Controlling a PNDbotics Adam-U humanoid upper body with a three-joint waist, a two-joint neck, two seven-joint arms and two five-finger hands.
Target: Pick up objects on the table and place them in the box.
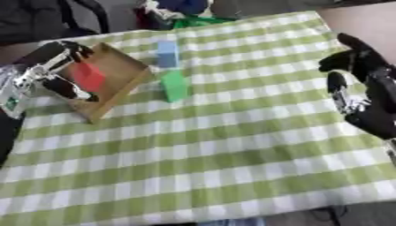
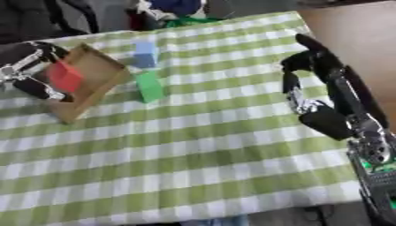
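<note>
The left hand (image 1: 58, 70) is reaching over the open cardboard box (image 1: 116, 84) at the left of the green-and-white checked tablecloth (image 1: 216, 150), its fingers curled round a red block (image 1: 88, 76) and pinching it from both sides; the block is sitting between those fingers, above the inside of the box, and whether it is touching the box floor I cannot tell; the box wall nearest the cloth's middle is lying just to the right of that hand. Just beyond that wall, further right of the left hand, a green block (image 1: 175, 85) is standing on the cloth close beside the box; a light blue block (image 1: 166, 54) is lying just beyond it, towards the far edge of the table, the two near each other. The right hand (image 2: 325, 95) is resting over the right side of the cloth, well apart from the blocks and the box, its fingers relaxed and spread, pointing up and away, holding nothing.
</note>
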